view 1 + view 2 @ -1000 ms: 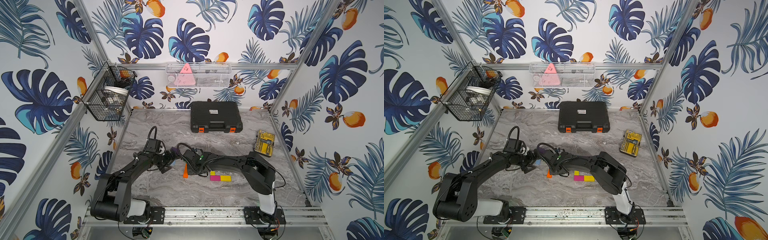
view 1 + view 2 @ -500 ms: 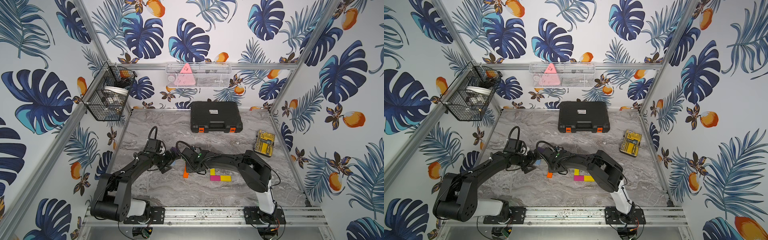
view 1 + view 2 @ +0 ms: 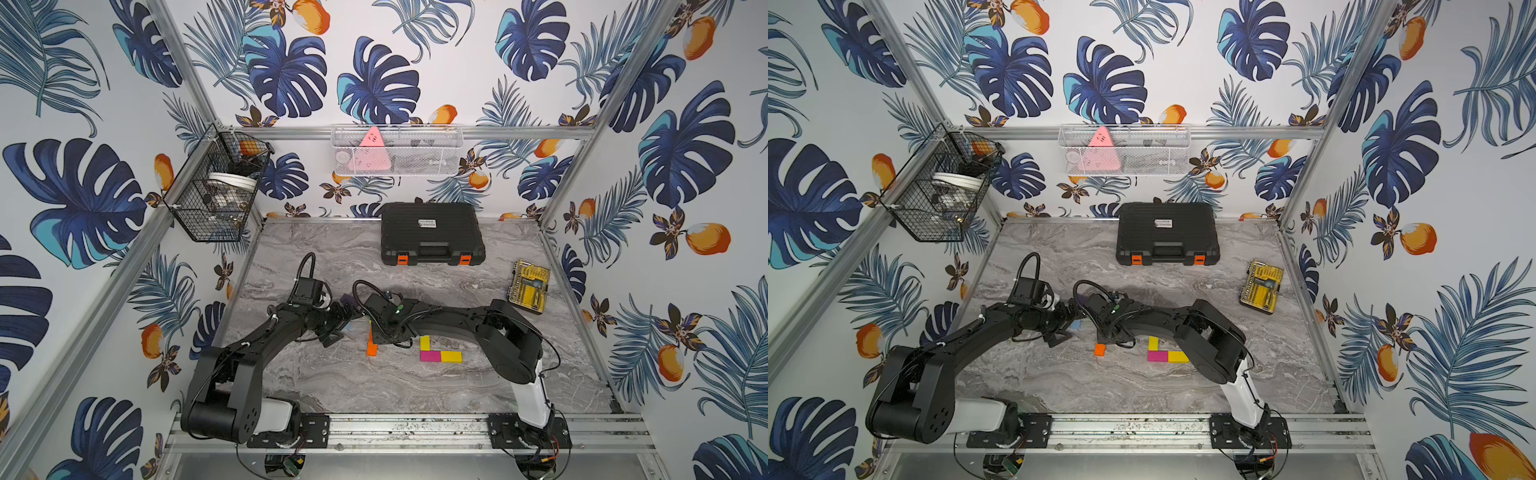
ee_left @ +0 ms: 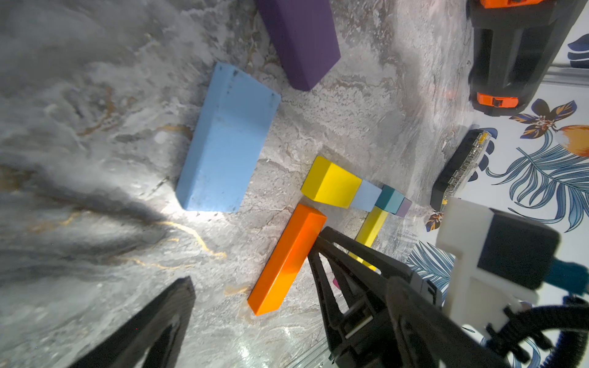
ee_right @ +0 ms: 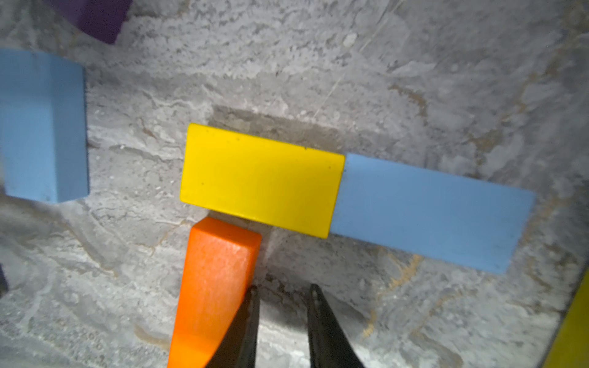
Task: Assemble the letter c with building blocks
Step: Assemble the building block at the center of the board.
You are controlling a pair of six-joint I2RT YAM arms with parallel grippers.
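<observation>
An orange block (image 5: 213,286) lies with one end against the side of a yellow block (image 5: 261,181), which joins a light blue block (image 5: 427,213). My right gripper (image 5: 282,290) is shut, its tips narrowly apart with nothing between, one finger against the orange block's (image 3: 371,343) side. The left wrist view shows the row running on from yellow (image 4: 331,183) to teal (image 4: 389,199) and purple (image 4: 404,207). A loose light blue block (image 4: 226,140) and a purple block (image 4: 299,41) lie apart. My left gripper (image 3: 340,321) hangs open near them. Yellow (image 3: 424,342), magenta (image 3: 430,356) and yellow (image 3: 451,356) blocks form a corner.
A black tool case (image 3: 432,232) stands at the back of the marble table. A yellow-and-black drill-bit case (image 3: 528,286) lies at the right edge. A wire basket (image 3: 216,187) and a white mesh basket (image 3: 395,149) hang on the walls. Both arms meet mid-table.
My right gripper has shifted slightly beside the orange block, and the block has swung a little. The left arm has not moved.
</observation>
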